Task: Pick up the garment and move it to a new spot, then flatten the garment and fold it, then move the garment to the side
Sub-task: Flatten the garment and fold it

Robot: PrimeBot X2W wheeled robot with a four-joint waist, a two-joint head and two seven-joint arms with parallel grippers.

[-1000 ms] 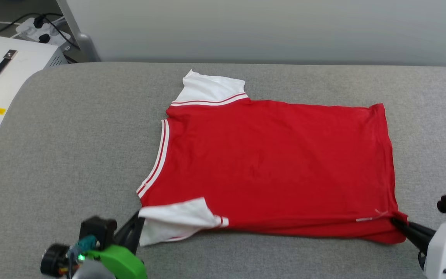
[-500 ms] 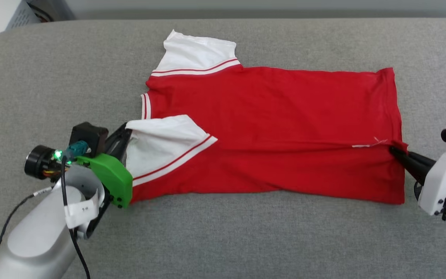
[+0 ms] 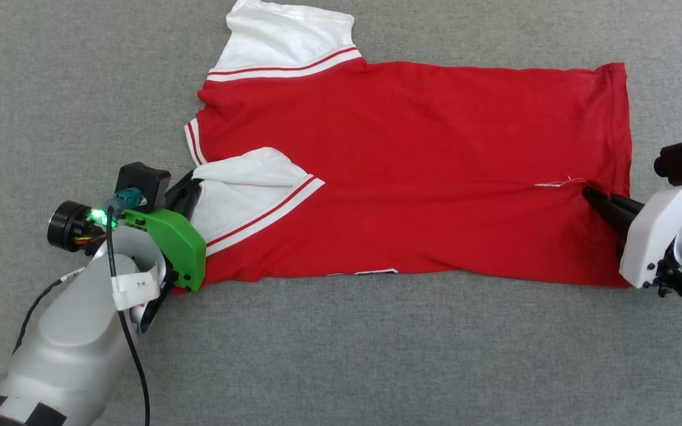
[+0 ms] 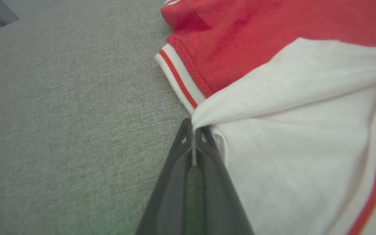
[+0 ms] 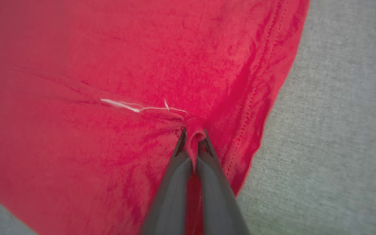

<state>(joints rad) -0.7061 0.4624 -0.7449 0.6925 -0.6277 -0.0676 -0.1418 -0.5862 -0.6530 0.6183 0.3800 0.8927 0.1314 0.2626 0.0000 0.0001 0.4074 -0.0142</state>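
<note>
The garment, red with white sleeves and striped trim, lies spread on the grey surface, plain side up, its near long edge folded over toward the far side. My left gripper is shut on the near white sleeve, pinching its edge between both fingers. At the other end my right gripper is shut on a pinch of red fabric by the hem corner, lifted over the lower layer. The far sleeve lies flat at the top.
The grey fabric-covered table surrounds the garment, with free room in front and to the left. A white stitched label or thread shows near the right gripper's tips.
Both grippers carried the near edge of the garment away from me, folding it over the body. The head camera tilted down, so the table's back edge and the white case left the view.
</note>
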